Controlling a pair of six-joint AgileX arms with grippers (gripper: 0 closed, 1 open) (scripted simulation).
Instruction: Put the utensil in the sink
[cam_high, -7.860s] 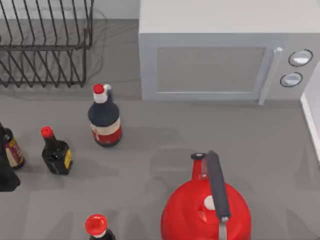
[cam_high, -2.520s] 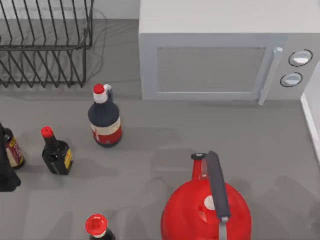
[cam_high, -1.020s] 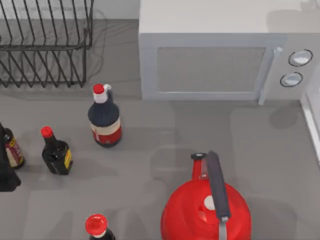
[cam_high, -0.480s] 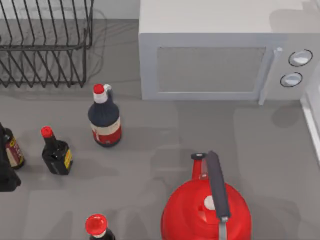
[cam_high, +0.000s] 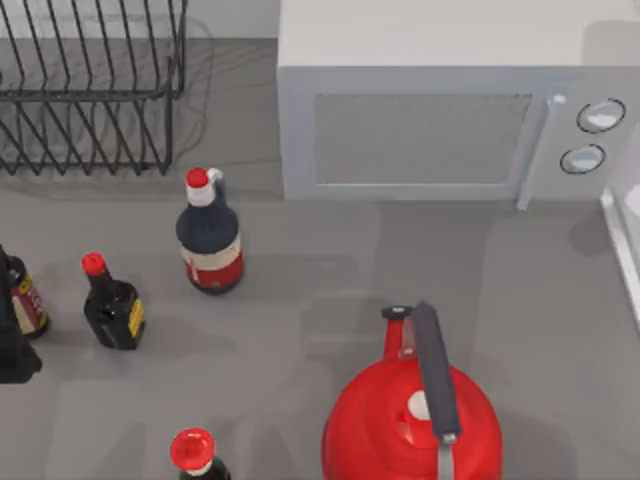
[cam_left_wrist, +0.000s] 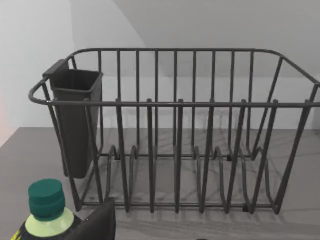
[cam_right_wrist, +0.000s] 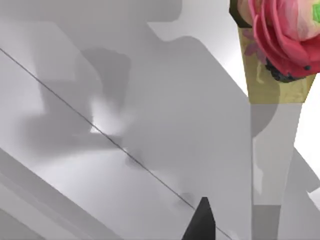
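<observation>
Across the grey tabletop (cam_high: 300, 290), seen from above: wire dish rack (cam_high: 90, 90) at the far left, white microwave (cam_high: 440, 120) to its right, a red-capped sauce bottle (cam_high: 210, 235) upright before the gap between them. Along the left side, a small red-capped bottle (cam_high: 112, 305) and a labelled bottle (cam_high: 24, 300) at the very edge. Another red cap (cam_high: 192, 450) at the near edge. Red kettle with a black handle (cam_high: 410, 420) bulking large at near centre. White ledge (cam_high: 620, 240) down the right edge.

Added by the left wrist view: a dark utensil cup (cam_left_wrist: 75, 120) hung on one end of the rack, and a green-capped bottle (cam_left_wrist: 46, 202) just in front. Added by the right wrist view: pale white surfaces and a pink rose in a yellowish cone (cam_right_wrist: 272, 45).

Left end effector facing the rack, right end effector facing the white surfaces. Opening and load of either: cannot tell. Utensil's whereabouts: cannot tell.
</observation>
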